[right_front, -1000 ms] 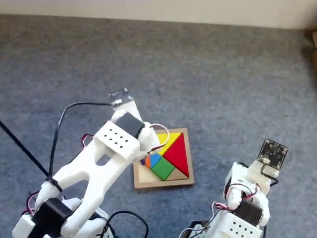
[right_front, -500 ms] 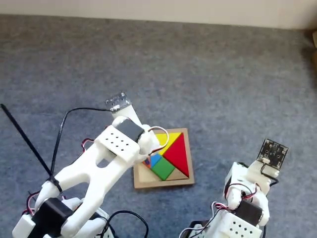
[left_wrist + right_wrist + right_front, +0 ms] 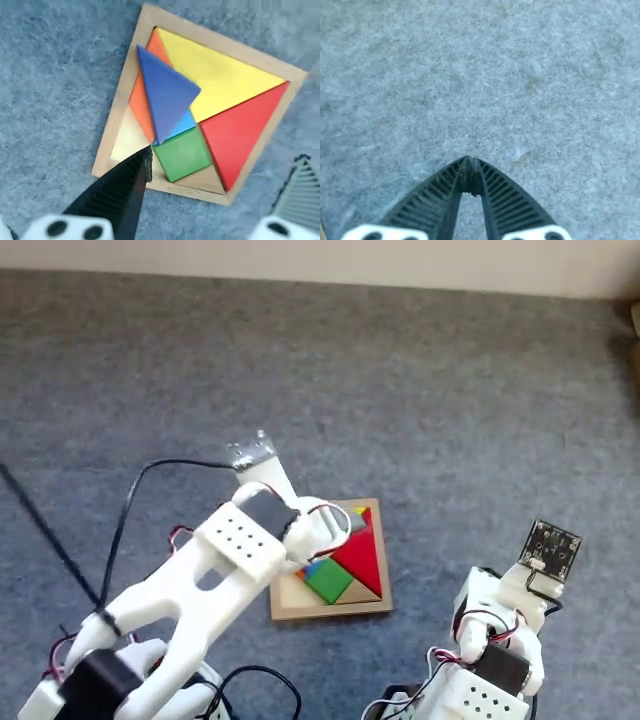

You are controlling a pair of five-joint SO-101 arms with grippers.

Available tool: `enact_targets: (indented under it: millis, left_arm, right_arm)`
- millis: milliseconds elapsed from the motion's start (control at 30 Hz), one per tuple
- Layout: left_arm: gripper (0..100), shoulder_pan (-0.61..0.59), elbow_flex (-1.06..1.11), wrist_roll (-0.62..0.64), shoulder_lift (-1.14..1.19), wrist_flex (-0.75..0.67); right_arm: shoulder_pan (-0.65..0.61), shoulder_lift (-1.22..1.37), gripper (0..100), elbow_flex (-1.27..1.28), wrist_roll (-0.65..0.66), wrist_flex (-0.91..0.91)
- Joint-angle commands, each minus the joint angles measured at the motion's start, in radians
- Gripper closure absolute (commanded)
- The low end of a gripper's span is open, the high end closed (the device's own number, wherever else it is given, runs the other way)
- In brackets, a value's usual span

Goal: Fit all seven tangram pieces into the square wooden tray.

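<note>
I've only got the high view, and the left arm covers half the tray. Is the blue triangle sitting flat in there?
Observer: No. The blue triangle lies on top of the orange piece and the light blue piece, not down in the tray.
Operator: Is the pincer holding it?
Observer: No. The left pincer is open, one fingertip close to a corner of the triangle.
Operator: And the other arm?
Observer: The right pincer is shut, over bare carpet.
</note>
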Motion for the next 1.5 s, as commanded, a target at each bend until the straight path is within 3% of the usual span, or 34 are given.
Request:
enact_targets:
  millis: [0, 433, 733, 900, 1267, 1467]
  left_arm:
    - [60, -0.073, -0.005, 0.003, -0.127, -0.005]
    - [60, -0.355, 0.045, -0.175, -0.222, -0.012]
    - [60, -0.615, 0.002, -0.419, -0.223, 0.037]
    - [60, -0.733, 0.033, -0.466, -0.223, 0.044]
    - [60, -0.837, 0.174, -0.537, -0.223, 0.032]
    - [60, -0.852, 0.315, -0.535, -0.223, -0.124]
  right_arm:
    - [0.013, -0.018, 99.3, 0.111, 0.014, -0.024]
    - [0.013, -0.018, 99.3, 0.111, 0.014, -0.024]
    - [0.013, -0.018, 99.3, 0.110, 0.017, -0.024]
    - [-0.033, -0.013, 99.2, 0.030, 0.195, -0.018]
    - [-0.275, -0.004, 89.0, -0.335, 0.247, 0.119]
    - [-0.334, 0.219, 88.6, -0.527, 0.247, 0.131]
